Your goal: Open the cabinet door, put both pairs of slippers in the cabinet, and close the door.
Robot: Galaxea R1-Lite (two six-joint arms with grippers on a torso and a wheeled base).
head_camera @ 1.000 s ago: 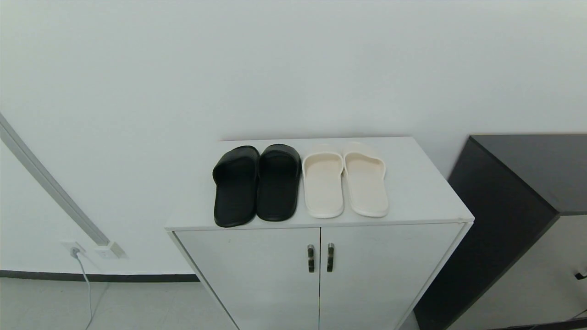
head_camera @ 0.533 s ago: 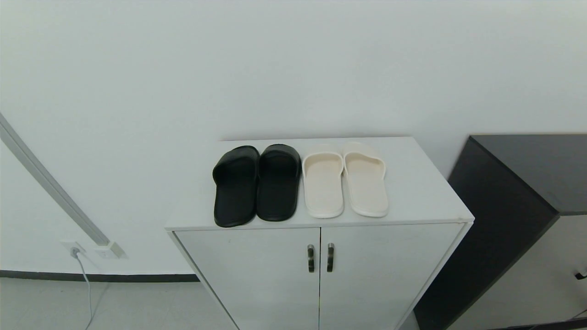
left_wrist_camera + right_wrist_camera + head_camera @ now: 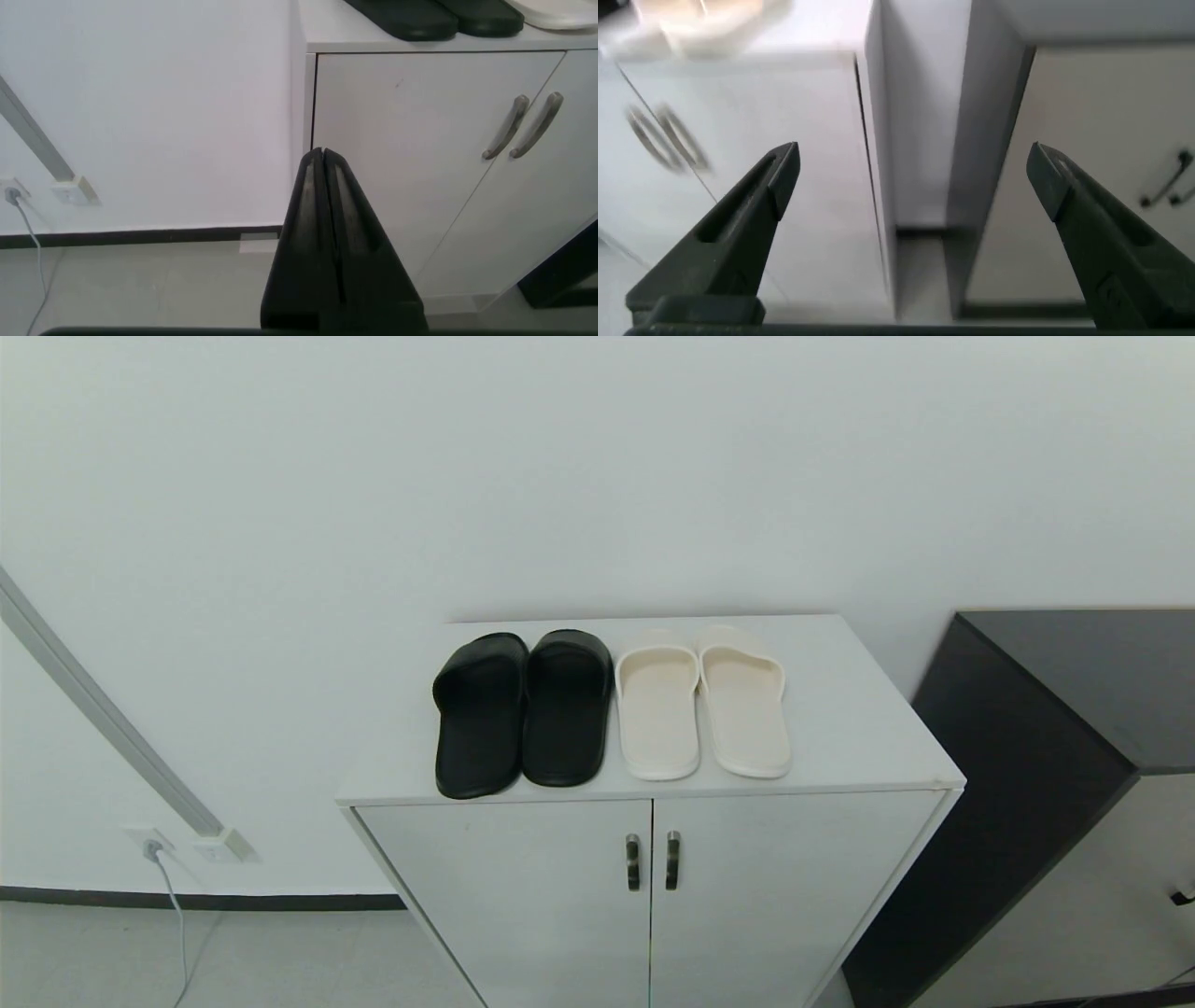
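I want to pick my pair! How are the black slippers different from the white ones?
The black slippers lie left, the white slippers right. The black slippers' heels come nearer the cabinet's front edge than the white slippers'. Both pairs lie flat, toes toward the wall.

left gripper (image 3: pixel 322 154) pressed together, right gripper (image 3: pixel 913 154) spread wide
the left gripper's two dark fingers (image 3: pixel 350 233) lie flat against each other, a thin seam running up to the tips; the right gripper's dark fingers (image 3: pixel 738 233) stand well apart, a broad gap between their tips.
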